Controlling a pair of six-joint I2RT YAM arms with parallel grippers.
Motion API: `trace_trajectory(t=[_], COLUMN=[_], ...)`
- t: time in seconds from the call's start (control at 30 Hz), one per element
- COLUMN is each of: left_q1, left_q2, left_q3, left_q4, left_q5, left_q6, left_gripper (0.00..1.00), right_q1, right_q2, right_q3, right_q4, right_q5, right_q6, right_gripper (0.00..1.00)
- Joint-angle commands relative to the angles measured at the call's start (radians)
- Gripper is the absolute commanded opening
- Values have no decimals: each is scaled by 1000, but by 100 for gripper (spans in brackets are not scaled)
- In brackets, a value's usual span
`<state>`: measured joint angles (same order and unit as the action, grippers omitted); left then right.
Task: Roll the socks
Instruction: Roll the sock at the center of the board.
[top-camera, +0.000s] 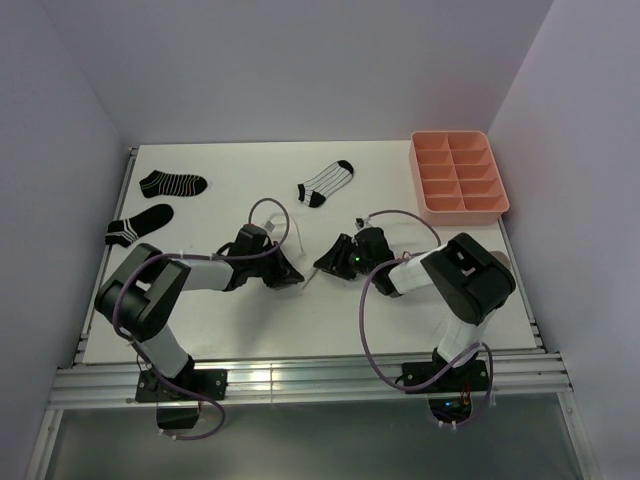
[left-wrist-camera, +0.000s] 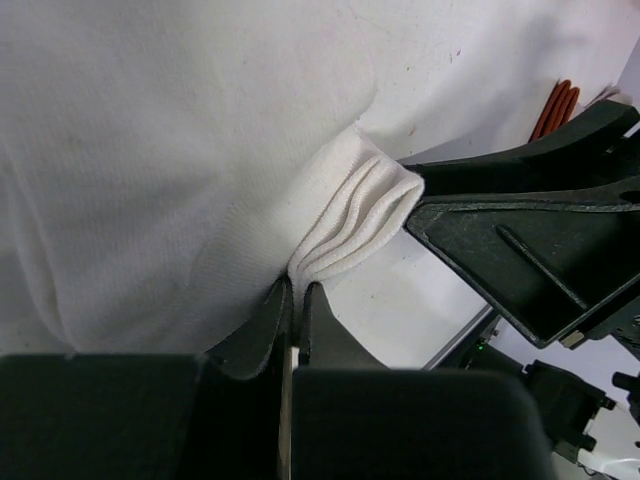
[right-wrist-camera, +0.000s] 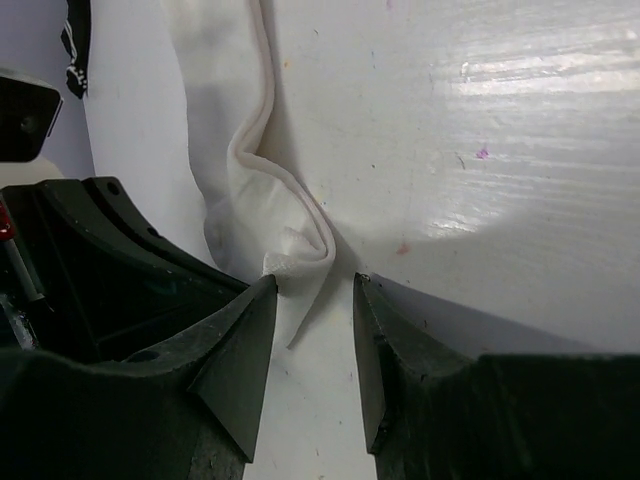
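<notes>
A plain white sock (left-wrist-camera: 350, 215) lies bunched on the white table between my two grippers. My left gripper (left-wrist-camera: 297, 288) is shut on the near end of its folded layers. From the opposite side comes my right gripper (right-wrist-camera: 312, 285), which is open. A curled fold of the sock (right-wrist-camera: 285, 245) touches the tip of its left finger, and the right finger stands apart on bare table. In the top view the left gripper (top-camera: 288, 272) and right gripper (top-camera: 328, 262) nearly meet at mid-table, and the white sock barely shows against the table.
A white thin-striped sock with black toe and heel (top-camera: 326, 183) lies at the back middle. Two black white-striped socks (top-camera: 172, 184) (top-camera: 138, 225) lie at the back left. A pink divided tray (top-camera: 459, 175) stands at the back right. Purple cables loop around both arms.
</notes>
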<state>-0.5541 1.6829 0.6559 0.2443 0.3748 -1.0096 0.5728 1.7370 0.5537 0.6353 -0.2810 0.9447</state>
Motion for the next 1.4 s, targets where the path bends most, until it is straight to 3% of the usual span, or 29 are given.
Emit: trace_trajectory(t=[0.0,0.63,0.73,0.87,0.97,1.03,1.17,1.23,1.27,1.37], left_q1=[14,52,56,57,57,56,48,37,17,-70], left_q2=[29,67,72,66,46,26,-72,-115,-161,-231], left_q3=[-32,-71,-79,-79,-58,-38,19,45,72,115], left_q4=[-14,49,58,56,24,-19,-132,-216,-239,-315], left_q5=[12,61,68,73,59,30,-57,-117,-199,-406], left_q6=[-15,-69,-75,-69,-38,-9,75,147,175,301], left_gripper=[1,1,1,1,11,19,48,57,64,70], right_q1=[13,25,25,24,25,25,25,25,25,25], right_q2=[56,160,165,151,115,87,42,26,21,24], right_q3=[18,25,25,37,66,100,153,186,210,264], right_q4=[-31,-16,-6,-35,-120,-205,-354,-438,-465,-557], right_q5=[14,-12,-20,-12,9,38,92,120,123,126], right_q6=[-27,-32,-37,-53,-81,-102,-119,-123,-124,-121], right_gripper=[44,37,29,10,0,0,0,0,0,0])
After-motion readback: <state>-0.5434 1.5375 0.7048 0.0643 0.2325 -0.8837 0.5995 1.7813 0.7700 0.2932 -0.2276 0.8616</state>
